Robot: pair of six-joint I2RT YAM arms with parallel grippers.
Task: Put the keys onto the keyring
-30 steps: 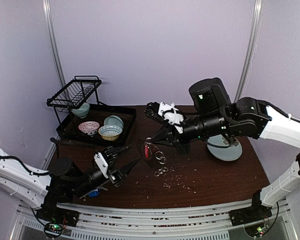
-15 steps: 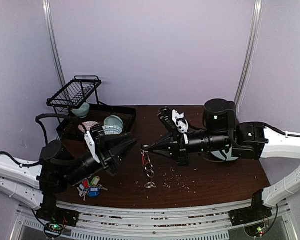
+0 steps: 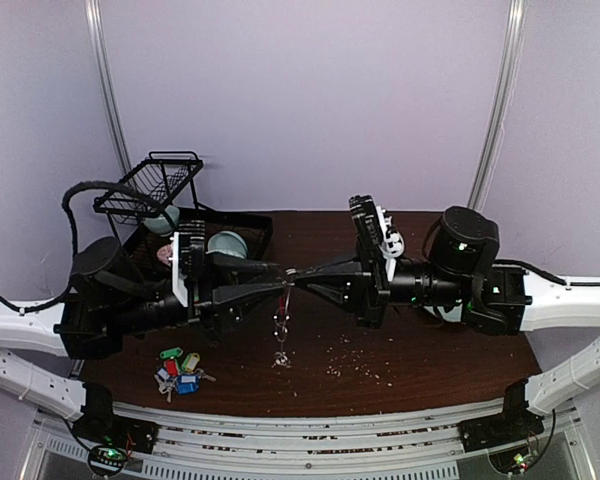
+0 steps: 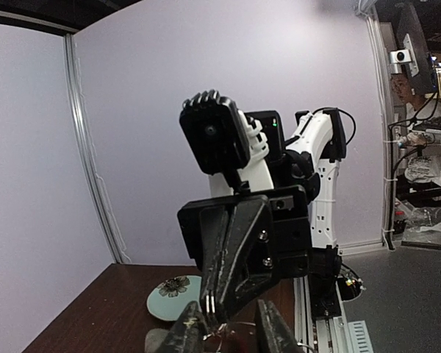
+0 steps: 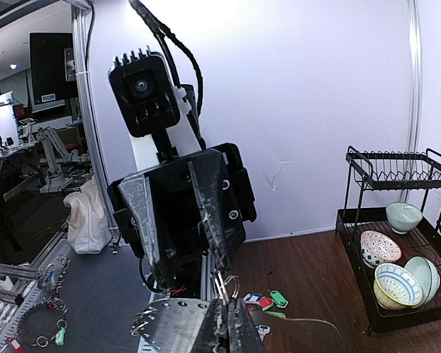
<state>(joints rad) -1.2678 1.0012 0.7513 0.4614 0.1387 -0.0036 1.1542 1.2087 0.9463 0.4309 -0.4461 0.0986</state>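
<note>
Both arms have swung up and met. My right gripper [image 3: 292, 272] pinches the keyring [image 3: 280, 335], which hangs above the table [image 3: 430, 352]; my left gripper [image 3: 270, 287] stands slightly open beside it. The keys [image 3: 180, 371] lie near left, by its near edge.

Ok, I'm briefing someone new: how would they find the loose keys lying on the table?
Start at the dark brown table and go to its near-left corner, by the left arm. The loose keys lie there in a small heap with green, red and blue tags. Unlike the hanging bunch at mid-table, they rest flat on the wood.
</note>
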